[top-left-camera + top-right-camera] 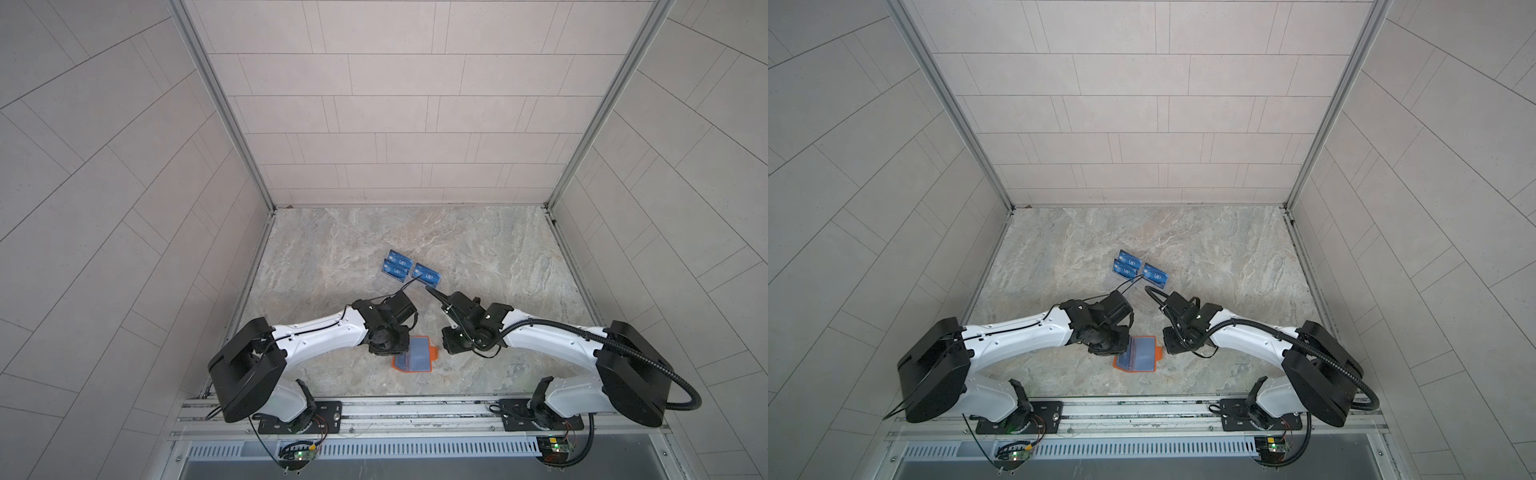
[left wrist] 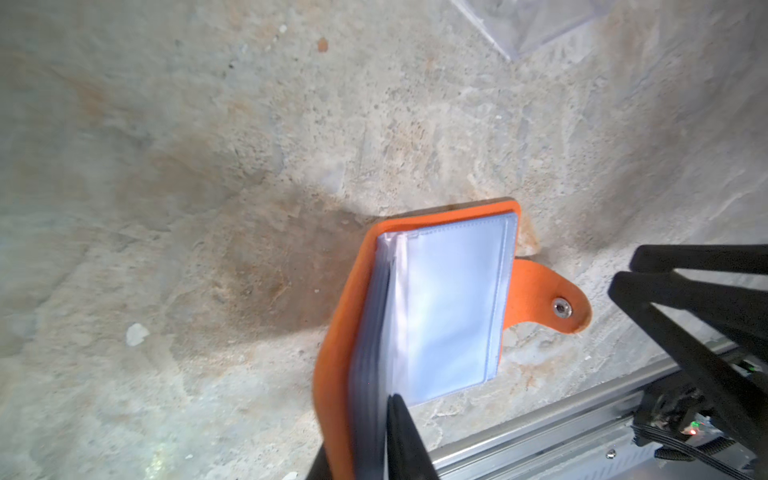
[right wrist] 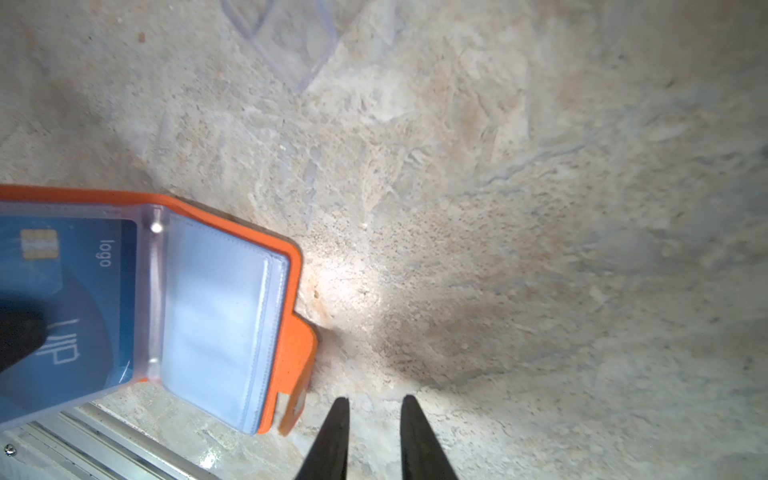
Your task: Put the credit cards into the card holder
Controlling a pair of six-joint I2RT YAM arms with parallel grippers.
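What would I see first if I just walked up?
The bright orange card holder, open near the front. Farther back, in the middle, a cluster of blue cards catches the eye. The right wrist view shows one more blue card already tucked inside the holder.

A stone-patterned tabletop is enclosed on three sides by pale tiled walls, with aluminium posts set at the rear corners. A clear acrylic rack is seen standing on the stone. Along the front edge an aluminium rail is mounted, and below it a slotted grille is fitted, with green-lit circuit boards near its ends.
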